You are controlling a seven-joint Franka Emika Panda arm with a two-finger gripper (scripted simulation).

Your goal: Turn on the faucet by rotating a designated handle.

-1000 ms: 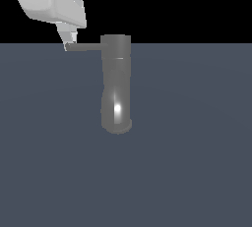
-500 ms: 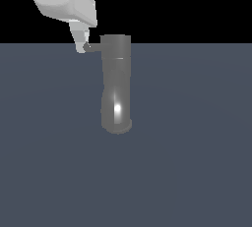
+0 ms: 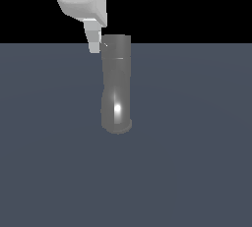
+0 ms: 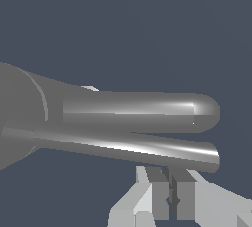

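The faucet [image 3: 116,86] is a tall glossy grey cylinder, slightly bent, standing on a round base. In the exterior view its handle [image 3: 104,44] shows only as a small stub at the cylinder's top, on the exterior view's left. My white gripper [image 3: 94,48] hangs from above with its fingertips right against that stub. In the wrist view the handle [image 4: 147,150] is a slim bright bar running out from the faucet [image 4: 19,113], with a thicker round-ended bar [image 4: 138,112] alongside it. My gripper [image 4: 167,174] is shut, and its fingertips rest against the slim bar with nothing between them.
A flat dark blue-grey floor [image 3: 197,147] spreads around the faucet. Black background fills the upper part of the exterior view.
My gripper has moved toward the exterior view's right, up to the cylinder. The handle swung with it, from a long bar sticking out sideways to a short stub.
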